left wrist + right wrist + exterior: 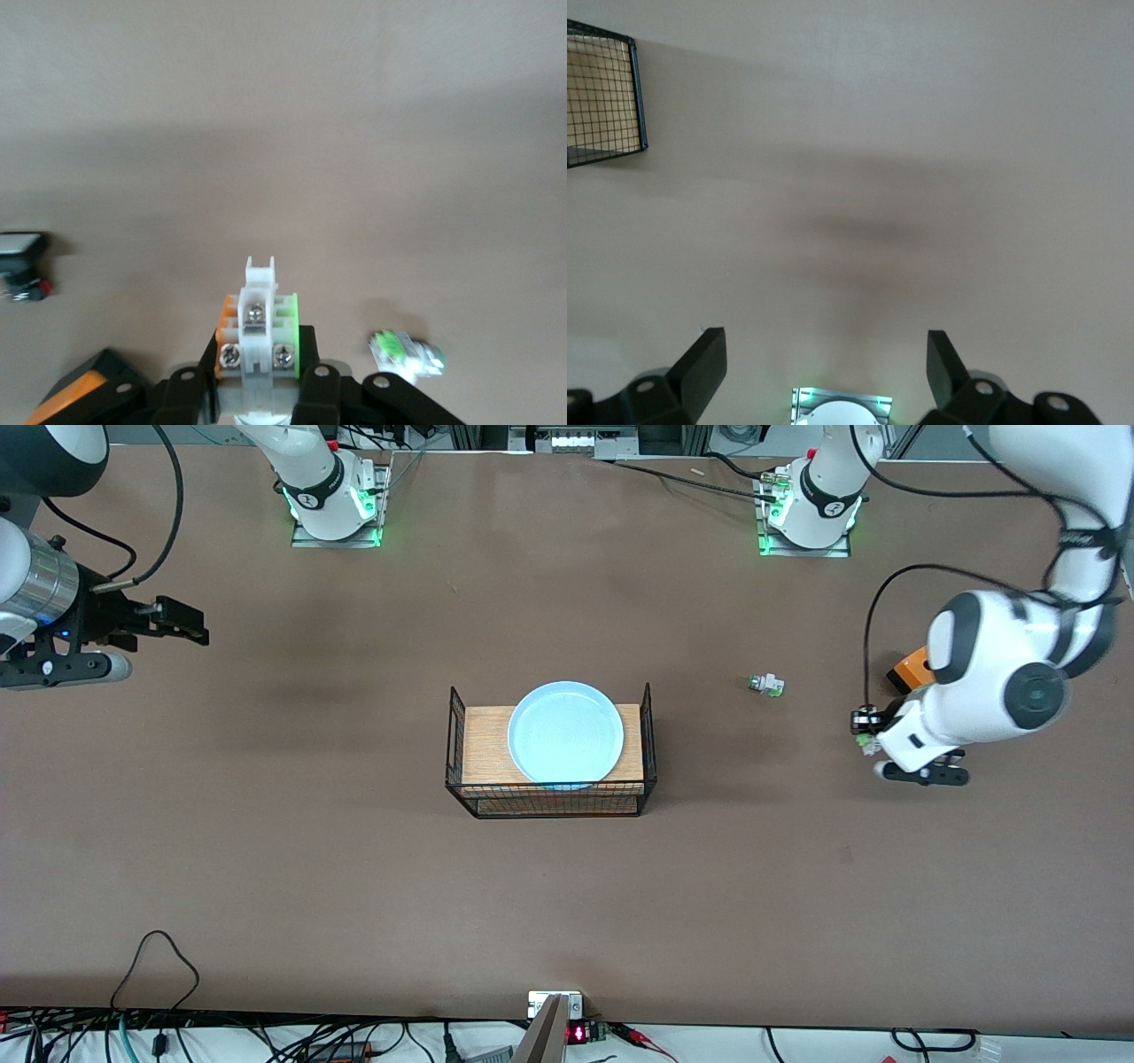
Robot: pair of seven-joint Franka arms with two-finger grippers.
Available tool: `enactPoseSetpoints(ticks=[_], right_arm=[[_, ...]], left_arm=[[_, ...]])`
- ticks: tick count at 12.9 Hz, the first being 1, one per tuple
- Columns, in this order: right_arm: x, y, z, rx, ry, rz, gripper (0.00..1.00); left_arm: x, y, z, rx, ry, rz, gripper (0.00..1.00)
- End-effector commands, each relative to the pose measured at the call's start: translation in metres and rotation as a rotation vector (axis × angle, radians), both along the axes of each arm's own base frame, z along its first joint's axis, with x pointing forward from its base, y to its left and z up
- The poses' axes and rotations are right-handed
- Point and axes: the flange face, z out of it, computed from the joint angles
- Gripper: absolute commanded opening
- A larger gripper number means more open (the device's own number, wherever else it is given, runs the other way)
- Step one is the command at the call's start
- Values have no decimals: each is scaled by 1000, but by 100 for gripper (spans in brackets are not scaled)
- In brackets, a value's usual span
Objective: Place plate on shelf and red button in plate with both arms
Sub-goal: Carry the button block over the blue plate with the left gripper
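Plate point(565, 732) first, since it is sitting nearest my camera: it is lying flat on the wooden shelf of the wire rack point(460, 755), at the centre of the front view. I am judging that half of the task done, because the plate is resting level inside the mesh end walls with nothing gripping it.

Slightly higher in the frame, toward the left arm's end of the table, the left gripper point(260, 376) is clamping the red button point(258, 332) by its white body, terminal screws facing the wrist camera. The cap is hidden from me, so I am taking the part's identity from the task. The forearm is folding low and pointing toward the rack, presumably to carry the button there.

The black part point(21, 251), green-capped part point(766, 685) and orange block point(912, 670) are lying loose nearby.

Highest in the frame, the right gripper point(182, 622) is waiting over bare table at the right arm's end, fingers spread wide and holding nothing.
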Motion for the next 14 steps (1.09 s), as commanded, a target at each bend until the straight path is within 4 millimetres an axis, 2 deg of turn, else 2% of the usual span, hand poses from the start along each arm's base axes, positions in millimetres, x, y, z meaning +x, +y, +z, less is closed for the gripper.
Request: enactPoseSetpoints(ticks=[1,3,4,5,7,8,10,11,14], right_arm=[[-1,6,7,-19,9,23,100],[2,4,0,-21,21,14,100],[2,2,-1,-22,24,9,100],[-1,0,-3,-20,38,11,100],[0,2,1,-22,18,20,100],[5,2,4,-20,-11,17,100],[11,1,8,-18,-61,16,100],[11,1,8,-18,-63,16,100],[12,1,7,-18,-66,16,100]], left_arm=[[22,-10,41,9,-21,-35,0],[26,-12,61,-3,-35,-34,4],[30,-18,75,-6,-49,-42,0],[33,-33,93,-14,-60,-62,0],[36,-50,119,-24,-77,-81,0],[36,-59,128,-32,-90,-95,0],[33,-68,132,-57,-80,-95,0],[33,-80,140,-100,-86,-76,0],[16,-151,140,-107,-48,-49,0]])
